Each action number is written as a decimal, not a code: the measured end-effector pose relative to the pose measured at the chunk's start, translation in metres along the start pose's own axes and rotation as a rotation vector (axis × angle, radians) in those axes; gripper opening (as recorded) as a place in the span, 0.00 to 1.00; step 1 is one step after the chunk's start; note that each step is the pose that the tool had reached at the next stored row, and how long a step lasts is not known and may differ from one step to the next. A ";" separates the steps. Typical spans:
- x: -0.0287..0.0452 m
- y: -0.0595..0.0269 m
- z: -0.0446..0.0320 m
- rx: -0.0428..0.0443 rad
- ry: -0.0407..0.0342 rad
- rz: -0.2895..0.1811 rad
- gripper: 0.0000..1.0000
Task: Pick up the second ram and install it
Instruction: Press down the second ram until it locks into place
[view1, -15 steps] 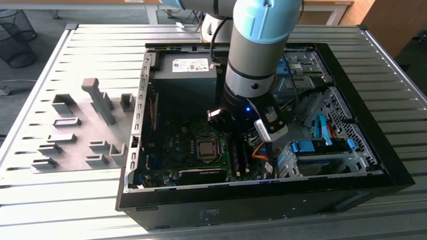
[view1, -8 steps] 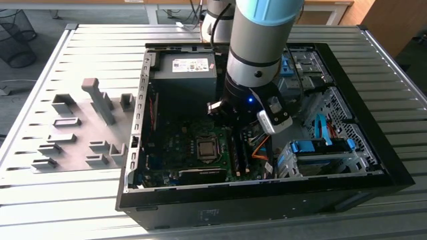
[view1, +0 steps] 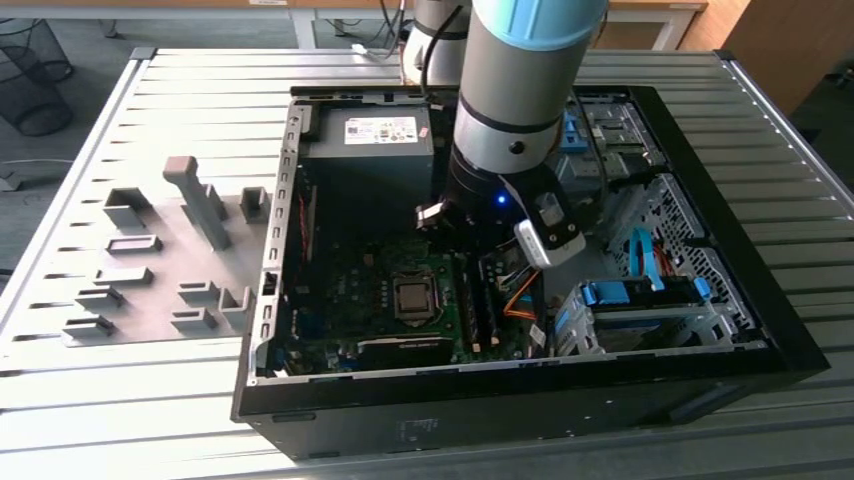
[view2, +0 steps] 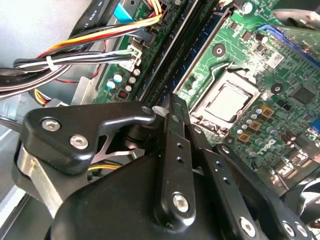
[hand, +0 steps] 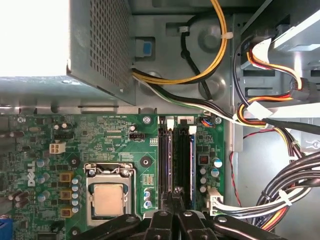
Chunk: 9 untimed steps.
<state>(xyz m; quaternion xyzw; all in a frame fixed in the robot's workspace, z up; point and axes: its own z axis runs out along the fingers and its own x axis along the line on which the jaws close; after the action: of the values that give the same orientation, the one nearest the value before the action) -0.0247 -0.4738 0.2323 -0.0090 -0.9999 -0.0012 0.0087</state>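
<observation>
**Claw closed above the memory slots, ram sticks seated in the board**

The slatted metal desk (view1: 200, 90) carries the whole set-up, so that everything lies within reach of the one arm (view1: 514, 110). The open computer case (view1: 534, 400) is laid on its side at the centre of the exterior view. Its board is thus turned upward and can be approached straight from above. The arm is lowered into the case from the upper centre of that frame, over the middle of the board.

At the left of the exterior view the grey holder blocks (view1: 147, 270) are set on the desk, well apart from the arm. No blue-green stick is seen standing in them, and from this it is judged that the pick-up is done.

In the first wrist view the motherboard (hand: 115, 135) is spread across the lower left. The bundled cables (hand: 280, 190) are kept off at the right, clear of the slots. The processor socket (hand: 108, 200) is seen at the lower left, just beside the memory slots (hand: 175, 150).

Two dark sticks are seen side by side in those slots. The second ram (view2: 197, 47) is taken to be the stick in line with the fingertips, nearer the socket, though which of the two it is cannot be told for certain.

The claw (hand: 175, 192) is drawn closed, its fingers together with nothing seen between them. It is held directly over the end of the slots, a stance judged suited to pressing a stick home. Whether the tips touch the stick cannot be told.
</observation>
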 end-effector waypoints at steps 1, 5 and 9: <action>0.0000 0.0000 0.0014 0.0000 0.0000 -0.003 0.10; -0.0002 0.0000 0.0068 0.0001 0.0001 -0.005 0.10; -0.0003 0.0000 0.0106 0.0000 0.0001 -0.005 0.10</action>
<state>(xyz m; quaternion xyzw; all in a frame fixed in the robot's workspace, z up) -0.0246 -0.4738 0.2216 -0.0065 -0.9999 -0.0012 0.0088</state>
